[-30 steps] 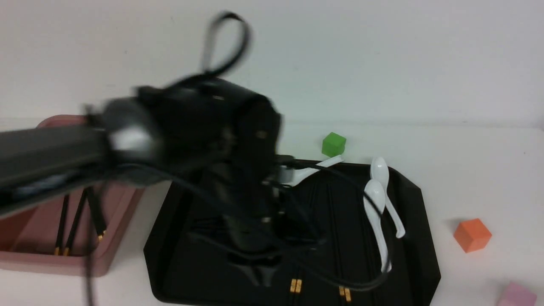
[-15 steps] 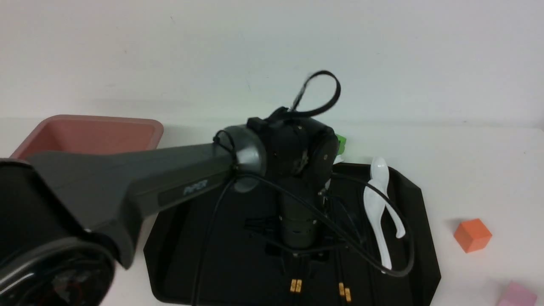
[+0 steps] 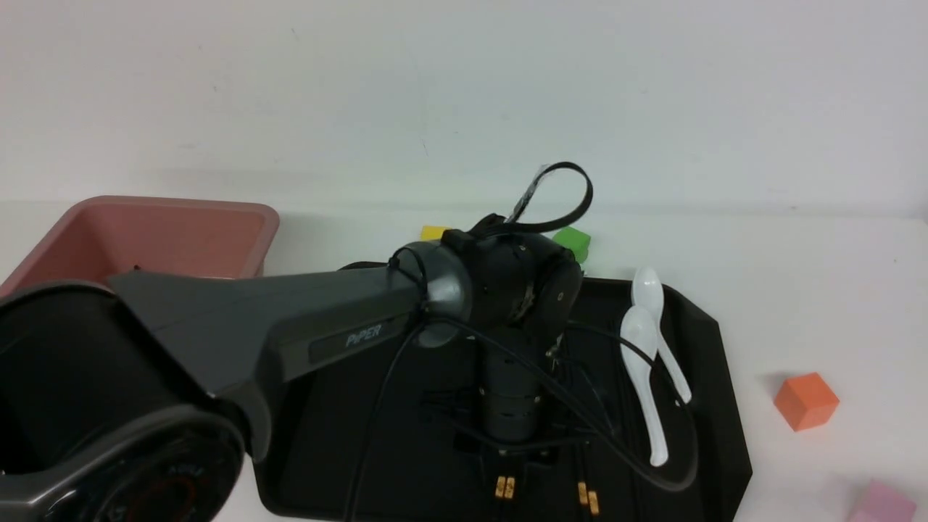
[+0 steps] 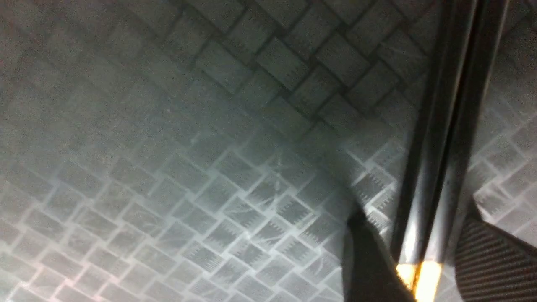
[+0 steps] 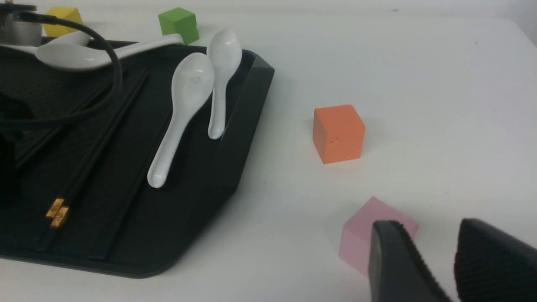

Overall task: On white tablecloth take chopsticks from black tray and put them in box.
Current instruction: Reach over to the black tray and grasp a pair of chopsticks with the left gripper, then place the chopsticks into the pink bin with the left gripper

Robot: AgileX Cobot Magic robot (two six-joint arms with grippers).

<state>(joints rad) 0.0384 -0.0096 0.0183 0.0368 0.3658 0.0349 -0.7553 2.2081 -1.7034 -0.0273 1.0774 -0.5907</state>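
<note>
- My read: the step in hand is picking up the pair of chopsticks [image 4: 444, 138] lying in the tray [image 3: 714, 377], near its 6 o'clock edge.
- The left hand [image 3: 511, 453] is right on it. In the wrist view its fingers [image 4: 365, 260] sit on either side of the two sticks, just by the gold ends. It's spread open and not pinching anything yet.
- To do it well, I'd close squarely so both sticks get caught together and neither rolls out.
- The grip is near one end, so the long part will probably droop. Lift straight up before swinging over.
- The box [image 3: 239, 217] sits at about 10 o'clock from the tray, so the carry is short.
- A second pair [image 3: 587, 496] lies at 3 o'clock from the first. Don't nudge it, or the spoons [image 3: 645, 362] further out that way.
- Pose: the left arm reaches in from 8 o'clock across the tray, with the wrist bent straight down and the hand vertical. Its cable [image 3: 652, 471] droops close to the spoons, so watch that.
- The right hand [image 5: 430, 228] hangs over the tabletop [image 3: 797, 290] at 4 o'clock from the tray, by a pink cube [image 5: 365, 235]. Its fingers are a bit apart with nothing in them.
</note>
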